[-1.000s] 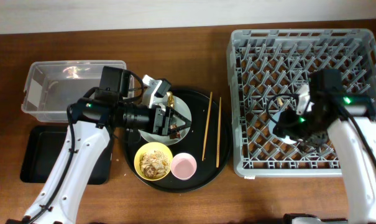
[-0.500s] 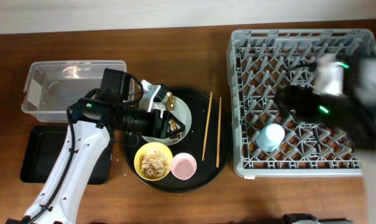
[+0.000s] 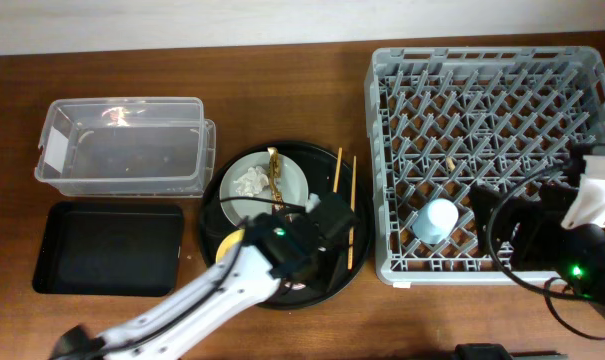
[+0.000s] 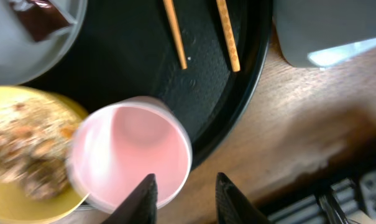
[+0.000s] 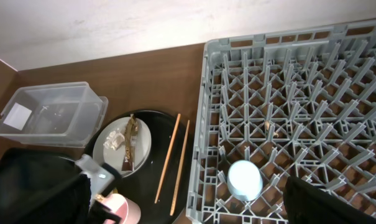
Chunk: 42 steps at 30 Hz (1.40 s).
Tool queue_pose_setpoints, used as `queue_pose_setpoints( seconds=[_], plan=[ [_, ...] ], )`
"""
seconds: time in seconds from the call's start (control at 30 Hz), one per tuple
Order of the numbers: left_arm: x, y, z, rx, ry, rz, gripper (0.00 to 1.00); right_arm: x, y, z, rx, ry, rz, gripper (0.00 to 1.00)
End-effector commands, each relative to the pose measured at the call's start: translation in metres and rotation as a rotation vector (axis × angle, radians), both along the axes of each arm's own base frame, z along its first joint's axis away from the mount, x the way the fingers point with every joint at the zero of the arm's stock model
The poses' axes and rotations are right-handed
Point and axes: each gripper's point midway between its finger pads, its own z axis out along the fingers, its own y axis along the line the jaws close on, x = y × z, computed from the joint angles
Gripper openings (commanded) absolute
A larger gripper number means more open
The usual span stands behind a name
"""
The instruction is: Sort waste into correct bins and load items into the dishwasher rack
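The left gripper [image 4: 186, 200] hangs low over the round black tray [image 3: 318, 164], its jaws a moderate way apart and holding nothing. In the left wrist view one finger [image 4: 144, 198] sits over the rim of the small pink cup [image 4: 132, 155] and the other lies just outside the cup's wall, so the fingers straddle that wall. The pink cup stands upright on the tray, touching the yellow bowl [image 4: 43, 211], which holds beige-brown food scraps [image 4: 20, 143].

Behind them on the tray lies the pale round plate [image 3: 292, 185], carrying the crumpled white tissue [image 3: 250, 183] and the brown-and-gold snack wrapper [image 3: 274, 168]. The two wooden chopsticks [image 3: 334, 200] lie side by side along the tray's right edge.

The small blue cup [image 3: 441, 218] sits mouth down among the pegs of the grey dishwasher rack [image 3: 482, 60], near its front edge.

The right gripper [image 3: 517, 235] hovers above the rack's front right corner, fingers spread wide and empty.

The clear plastic tub [image 3: 122, 150] and the flat black tray [image 3: 107, 248] lie at the left.
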Motion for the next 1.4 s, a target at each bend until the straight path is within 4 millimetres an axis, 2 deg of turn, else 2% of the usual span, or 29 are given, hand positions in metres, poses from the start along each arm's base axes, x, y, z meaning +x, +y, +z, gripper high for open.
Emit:
queue_pose_setpoints(
  seconds=[0.0,0.1,0.17,0.2,0.27,0.33,0.43,0.53,0.57,0.63,0.67,0.8,0.9,0.97,1.07,1.1,1.17,1.2,1.3,1.33,1.37],
  plan=[
    [-0.015,-0.010,-0.043,0.072,0.075,-0.010,0.28,0.004,0.002,-0.006,-0.003,0.022,0.015,0.99],
    [-0.018,-0.008,-0.065,0.142,0.103,-0.020,0.25,0.005,0.002,-0.007,-0.003,0.032,0.015,0.99],
    [-0.019,-0.008,-0.073,0.158,0.119,-0.020,0.00,0.005,0.002,-0.008,-0.003,0.032,0.015,0.99],
    [-0.017,-0.011,-0.068,0.146,0.111,-0.021,0.00,0.005,0.002,-0.008,-0.003,0.033,0.015,0.99],
    [-0.010,-0.021,-0.044,0.095,0.076,-0.020,0.00,0.005,0.002,-0.008,-0.003,0.033,0.014,0.99],
    [-0.002,-0.030,0.001,0.003,0.036,-0.048,0.00,0.004,0.002,-0.008,-0.003,0.035,0.014,0.99],
    [0.025,-0.022,0.076,-0.194,-0.031,-0.042,0.00,0.000,0.007,-0.017,0.017,0.085,0.041,0.98],
    [0.059,-0.011,0.164,-0.577,-0.094,-0.075,0.00,-0.001,0.038,-0.038,0.085,0.175,0.243,0.99],
    [0.067,-0.009,0.208,-0.817,-0.106,-0.150,0.00,0.000,0.049,-0.051,0.120,0.213,0.315,0.99],
    [0.069,0.006,0.257,-1.101,-0.093,-0.257,0.00,0.004,0.071,-0.070,0.211,0.258,0.461,0.99],
    [0.067,0.014,0.269,-1.167,-0.081,-0.285,0.00,0.006,0.086,-0.073,0.281,0.247,0.564,0.99],
    [0.044,0.013,0.287,-1.283,-0.027,-0.411,0.00,0.014,0.130,-0.060,0.535,0.127,0.911,1.00],
    [0.035,0.003,0.287,-1.280,-0.009,-0.451,0.00,0.015,0.160,-0.052,0.565,0.074,1.087,0.98],
    [0.028,-0.003,0.286,-1.279,-0.001,-0.481,0.00,0.022,0.173,-0.046,0.578,0.063,1.118,0.97],
    [0.028,-0.004,0.286,-1.274,-0.001,-0.480,0.00,0.029,0.180,-0.033,0.564,-0.008,1.145,0.97],
    [0.028,-0.004,0.286,-1.274,-0.002,-0.481,0.00,0.029,0.183,-0.031,0.562,-0.019,1.157,0.94],
    [0.030,-0.004,0.284,-1.265,-0.008,-0.473,0.00,0.026,0.191,-0.033,0.550,-0.007,1.162,0.74],
    [0.033,-0.004,0.282,-1.251,-0.020,-0.460,0.00,0.024,0.193,-0.034,0.546,0.001,1.166,0.69],
    [0.035,-0.005,0.280,-1.240,-0.027,-0.452,0.00,0.026,0.192,-0.042,0.537,0.044,1.128,0.65],
    [0.038,-0.005,0.278,-1.226,-0.038,-0.440,0.14,0.028,0.191,-0.045,0.529,0.054,1.109,0.60],
    [0.043,-0.005,0.273,-1.198,-0.055,-0.415,0.61,0.033,0.184,-0.047,0.524,0.057,1.068,0.57]
  ],
)
